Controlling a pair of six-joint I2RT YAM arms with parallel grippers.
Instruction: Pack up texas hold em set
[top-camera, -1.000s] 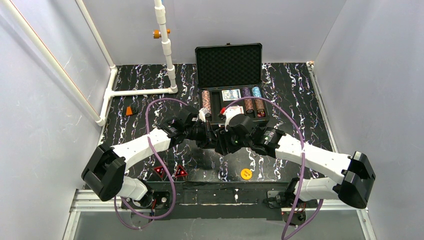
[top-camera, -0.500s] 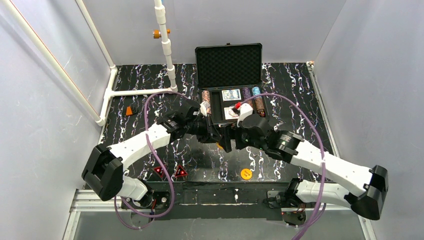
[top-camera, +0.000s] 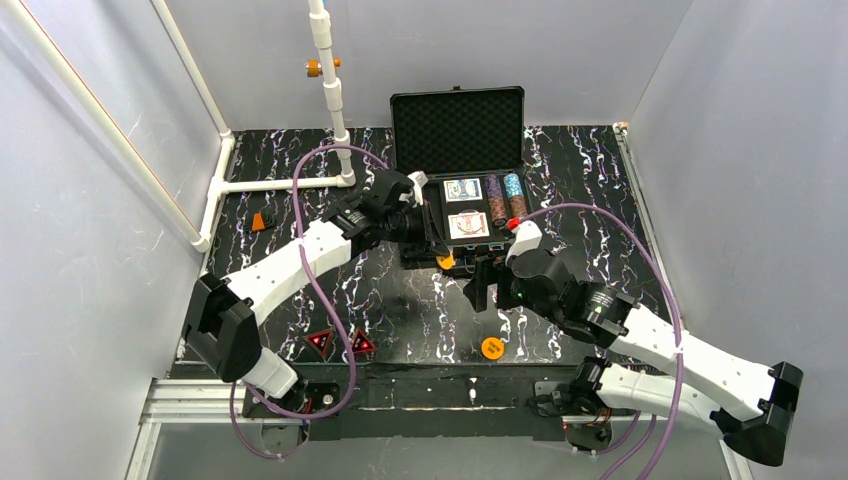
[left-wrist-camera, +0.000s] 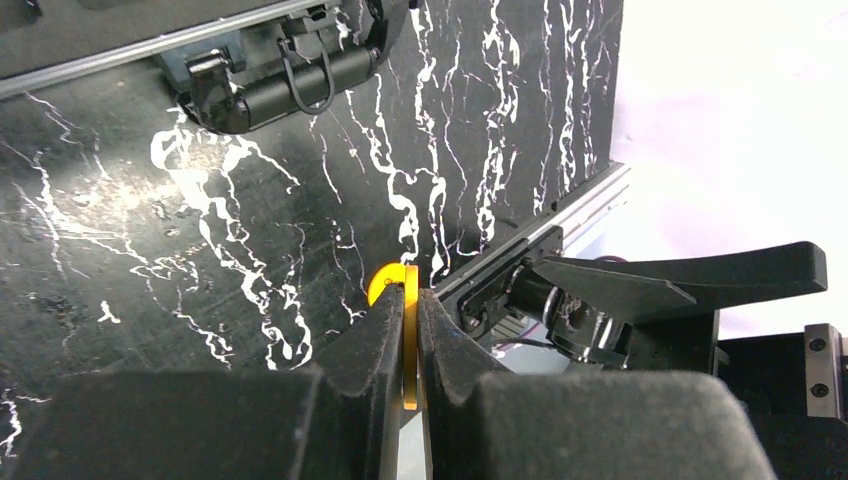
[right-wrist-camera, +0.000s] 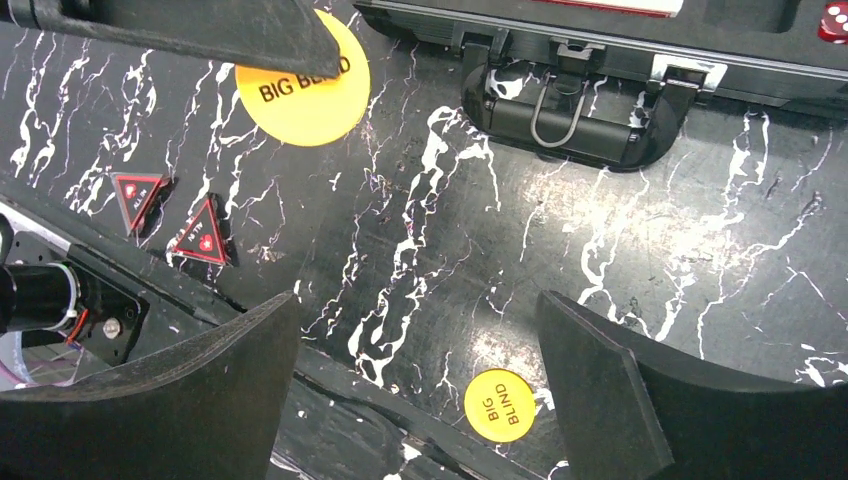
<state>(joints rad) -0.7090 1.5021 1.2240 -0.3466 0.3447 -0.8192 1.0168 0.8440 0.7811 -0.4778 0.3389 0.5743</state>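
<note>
The black case (top-camera: 433, 200) lies open at the back, ribbed lid (top-camera: 457, 130) upright, with card decks (top-camera: 462, 189) and chip stacks (top-camera: 513, 188) in the foam. My left gripper (top-camera: 439, 254) hovers by the case's front edge, shut on an orange disc (left-wrist-camera: 409, 335) held edge-on. In the right wrist view that disc (right-wrist-camera: 305, 80) reads BIG BLIND. My right gripper (right-wrist-camera: 420, 350) is open and empty, above the table near a second orange disc (right-wrist-camera: 500, 405) (top-camera: 491, 347). Two red-black triangles (top-camera: 320, 341) (top-camera: 360, 345) lie at the near left.
The case's carry handle (right-wrist-camera: 575, 115) juts toward me. A red die (right-wrist-camera: 832, 22) sits inside the case. A small orange block (top-camera: 263, 221) lies at the far left beside white pipes (top-camera: 285, 184). The table's near edge (top-camera: 440, 372) runs close below the second disc.
The two grippers met in mid-table; my right gripper opened, let go of the disc and drew back a little to the right. The left gripper carried the disc toward the case.
</note>
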